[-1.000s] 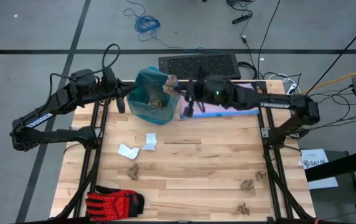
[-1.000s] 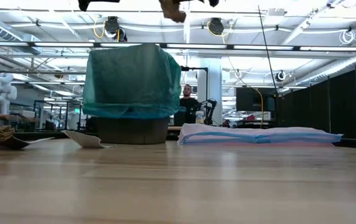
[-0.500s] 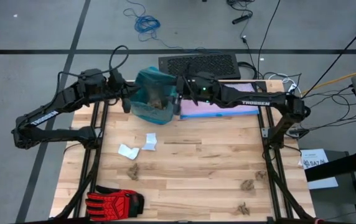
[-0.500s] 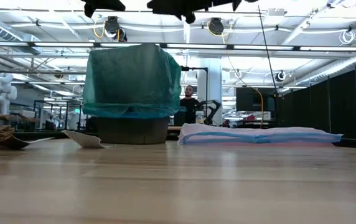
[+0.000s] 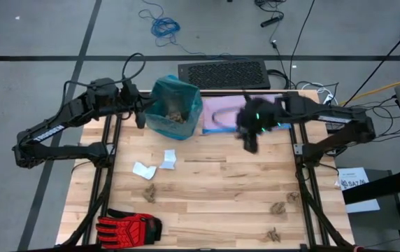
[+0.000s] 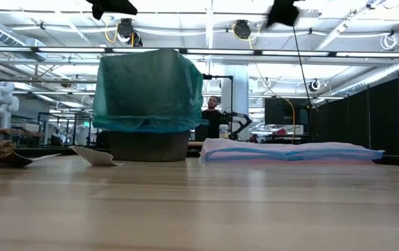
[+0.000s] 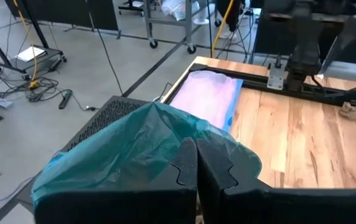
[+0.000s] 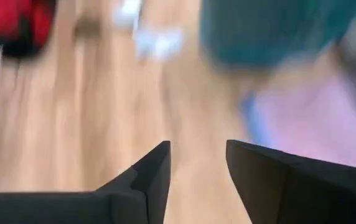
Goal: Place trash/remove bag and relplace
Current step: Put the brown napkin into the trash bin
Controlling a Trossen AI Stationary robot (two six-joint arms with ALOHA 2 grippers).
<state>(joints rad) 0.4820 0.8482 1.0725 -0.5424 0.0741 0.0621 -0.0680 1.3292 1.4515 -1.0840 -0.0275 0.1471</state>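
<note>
1. The right gripper (image 5: pixel 250 143), fingers released and holding nothing, hangs at about 3 o'clock from the bin (image 5: pixel 175 106); a fast swing could clip the lilac bag (image 5: pixel 238 112).
2. The left gripper (image 5: pixel 141 115), fingers clenched, sits at the bin's 9 o'clock rim; a nudge could drag the teal bag (image 6: pixel 147 90) loose.
3. White wads (image 5: pixel 155 165) and brown shreds (image 5: pixel 277 208) lie on the surface (image 5: pixel 221 189) toward 6 o'clock; a shallow pinch may miss them.
</note>
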